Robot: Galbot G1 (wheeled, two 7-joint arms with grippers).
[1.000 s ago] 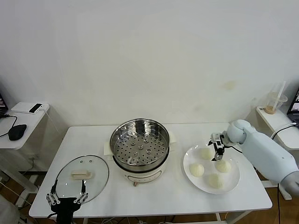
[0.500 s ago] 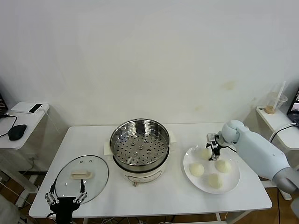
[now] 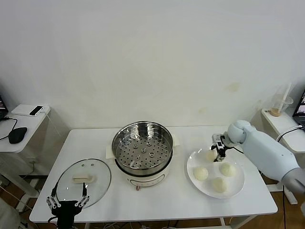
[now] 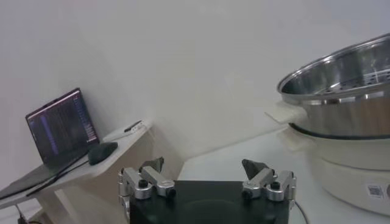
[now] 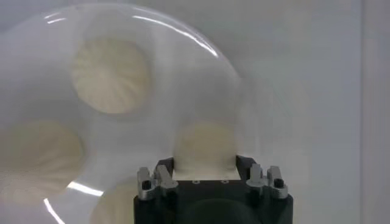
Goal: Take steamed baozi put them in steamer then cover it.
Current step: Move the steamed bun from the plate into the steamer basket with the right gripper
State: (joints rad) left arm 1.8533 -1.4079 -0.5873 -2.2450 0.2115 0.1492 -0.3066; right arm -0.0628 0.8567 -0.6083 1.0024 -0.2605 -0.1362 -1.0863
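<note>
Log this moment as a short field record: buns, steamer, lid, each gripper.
steamed baozi: four on the white plate; one sits between the right gripper's fingers
steamer: uncovered, perforated tray bare
cover: flat on the table, beside the steamer on the robot's left
right gripper: closed on the bun
left gripper: open, idle at the table's near edge
</note>
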